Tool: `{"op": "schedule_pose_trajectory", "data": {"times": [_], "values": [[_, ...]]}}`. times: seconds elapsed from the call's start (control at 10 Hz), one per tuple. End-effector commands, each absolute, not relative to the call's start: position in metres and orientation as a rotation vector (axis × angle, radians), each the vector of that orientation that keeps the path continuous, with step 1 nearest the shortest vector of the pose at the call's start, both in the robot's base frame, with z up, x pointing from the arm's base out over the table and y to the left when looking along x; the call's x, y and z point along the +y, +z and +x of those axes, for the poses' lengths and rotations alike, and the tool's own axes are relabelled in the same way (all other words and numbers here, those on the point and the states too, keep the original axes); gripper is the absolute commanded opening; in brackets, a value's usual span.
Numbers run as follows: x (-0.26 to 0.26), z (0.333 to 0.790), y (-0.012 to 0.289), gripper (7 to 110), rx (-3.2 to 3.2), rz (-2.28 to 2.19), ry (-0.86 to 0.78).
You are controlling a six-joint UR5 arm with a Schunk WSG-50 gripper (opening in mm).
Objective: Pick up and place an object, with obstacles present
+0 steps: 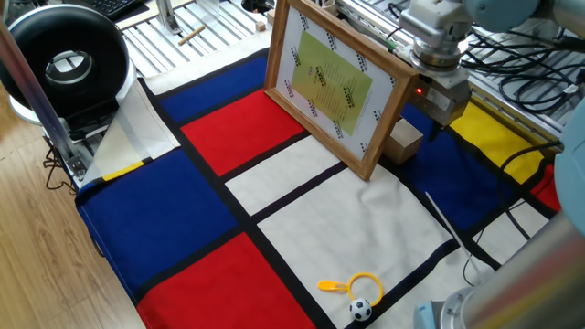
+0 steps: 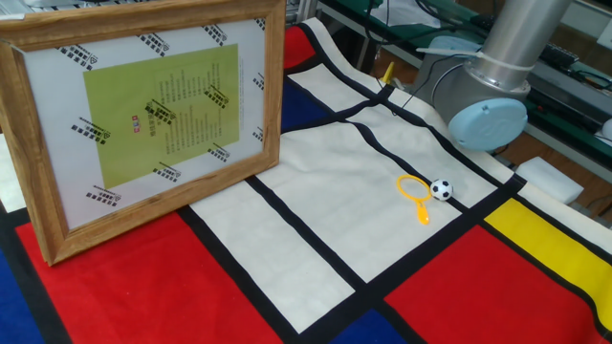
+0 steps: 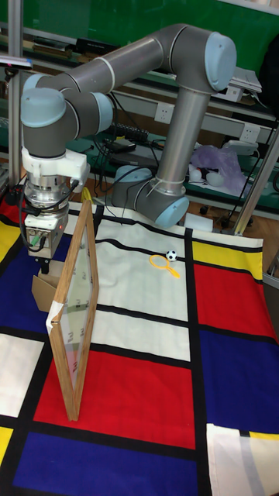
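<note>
The dark fingers [image 1: 438,125] of the grey two-finger gripper [image 1: 441,123] point down at the desk just behind the picture frame, above and slightly to the far side of the box; they are small and partly hidden in every view, so whether they stand wide or narrow cannot be told, and they hold nothing. A red light glows on the gripper body. Just below and beside them sits the small light-tan cardboard box [image 1: 402,143], plain and unmarked, with pale smooth faces and a slightly darker shaded side; it rests on the blue patch of the cloth, close against the back of the frame's lower corner, and in the tall view much of it shows behind the frame. The large wooden-framed picture [image 1: 334,82] stands nearly upright, leaning a little, with a white mat and a yellow-green sheet of printed text edged by dotted marks [image 2: 158,110]. The desk is covered by a cloth of red, blue, white and yellow blocks with black bands [image 1: 183,210]. Well apart, near the robot's base, lie a yellow plastic ring with a handle [image 1: 361,284] and a tiny black-and-white football [image 1: 360,310], touching or almost touching.
</note>
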State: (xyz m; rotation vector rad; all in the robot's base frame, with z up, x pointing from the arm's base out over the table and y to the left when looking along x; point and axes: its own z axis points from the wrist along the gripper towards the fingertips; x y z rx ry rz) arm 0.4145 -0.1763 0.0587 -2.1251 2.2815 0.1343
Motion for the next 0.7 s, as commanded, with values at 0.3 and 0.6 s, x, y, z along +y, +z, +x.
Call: {"op": "schedule_pose_trajectory", "data": {"times": [0.3, 0.6], "values": [[-0.1733, 0.4167, 0.0564, 88, 2.265, -2.109, 0.147], [-0.1714, 0.4173, 0.0528, 88, 2.254, -2.101, 0.152]]}}
